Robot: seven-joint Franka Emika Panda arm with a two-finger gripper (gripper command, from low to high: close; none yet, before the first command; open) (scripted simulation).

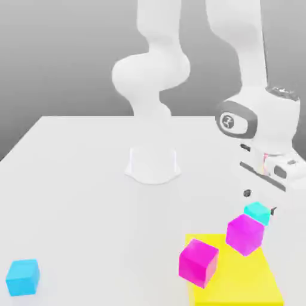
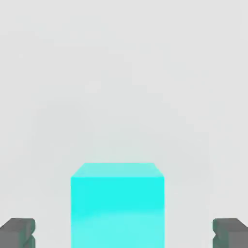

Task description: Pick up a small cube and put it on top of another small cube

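- The small cube (image 1: 257,211) sits on the white table (image 1: 77,197), between the spread fingers (image 2: 19,233) of the gripper (image 1: 260,202), untouched.
- Just beside it, one magenta cube (image 1: 244,233) partly hides it in the exterior view; another (image 1: 198,262) rests on a yellow mat (image 1: 239,287).
- A sky-blue cube (image 1: 23,277) lies well apart.

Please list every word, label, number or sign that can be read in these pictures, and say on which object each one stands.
No text can be read.
Round emblem on the arm's wrist housing: a mark is there, too blurred to read.
Turquoise-green cube, two magenta cubes, sky-blue cube, yellow mat, white table: plain, no markings.
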